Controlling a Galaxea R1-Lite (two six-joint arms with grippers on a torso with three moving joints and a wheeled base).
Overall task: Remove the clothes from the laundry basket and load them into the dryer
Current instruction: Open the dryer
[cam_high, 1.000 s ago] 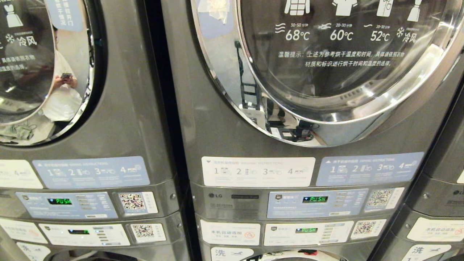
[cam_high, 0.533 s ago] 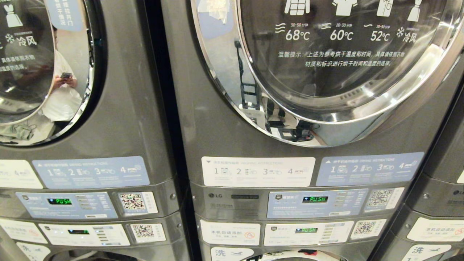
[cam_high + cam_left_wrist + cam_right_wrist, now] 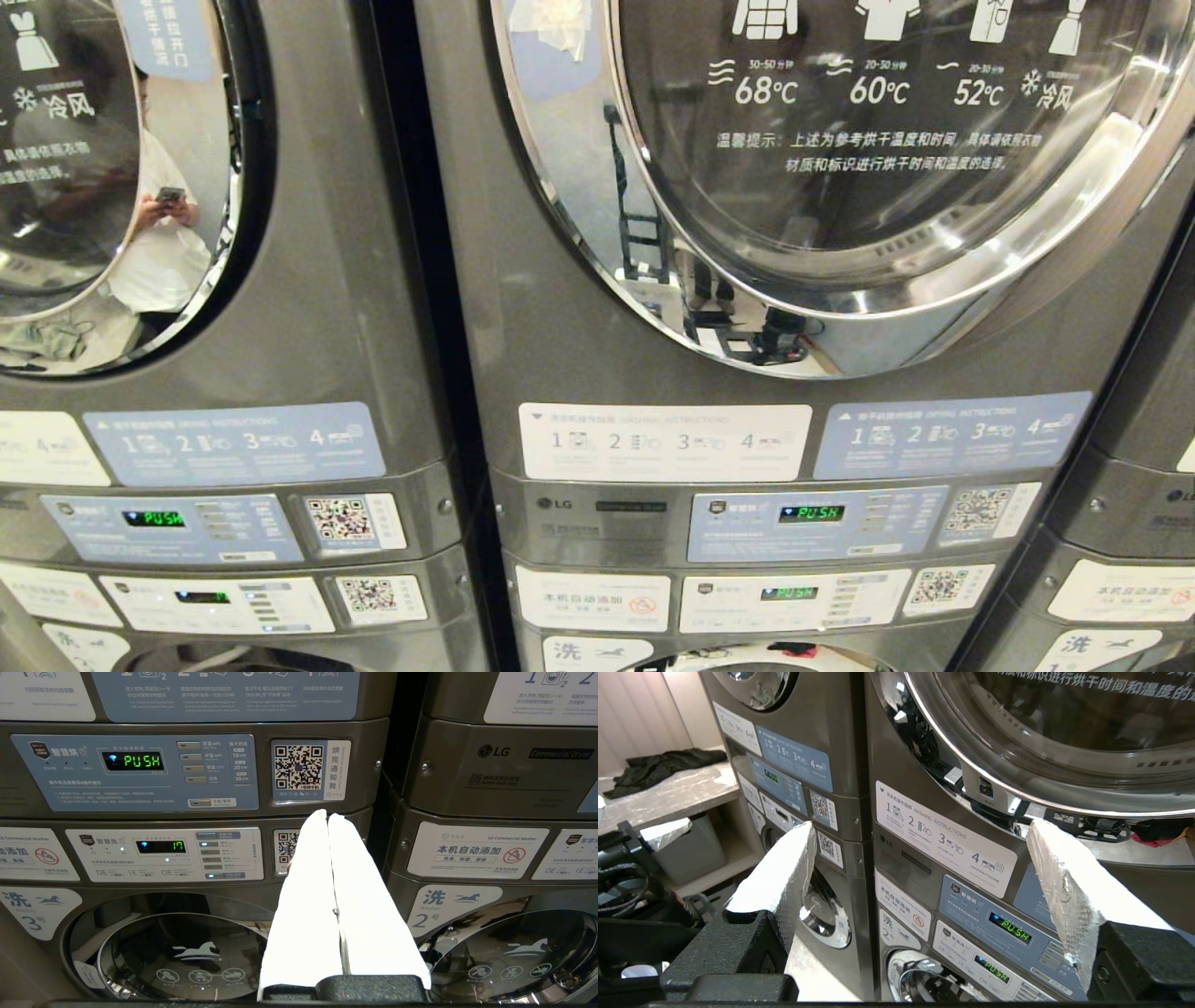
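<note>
You have no laundry basket in any view, so the clothes you must load cannot be placed for certain. Some loose fabric is in view: a dark garment [image 3: 663, 767] lying on the tabletop [image 3: 686, 791] at the upper left of the right wrist frame, beside the machines; whether it belongs to the load is unclear. Expect clothes to be light, limp and prone to snag or trail, so pinch a bunched fold near the middle of a piece, not a hem.

The dryer [image 3: 747, 355] fills the centre of the head frame, its round door [image 3: 887, 140] appearing shut; the latch side is cut off at the right edge. The drum's contents behind the printed glass are hard to make out.

Your right gripper [image 3: 920, 849] stands with its fingers [image 3: 784, 882] spread wide and empty, facing the lower rim of the door. Your left gripper [image 3: 329, 816] has its fingers pressed together, holding nothing, lower frame centre, before the control panels [image 3: 135, 772].
</note>
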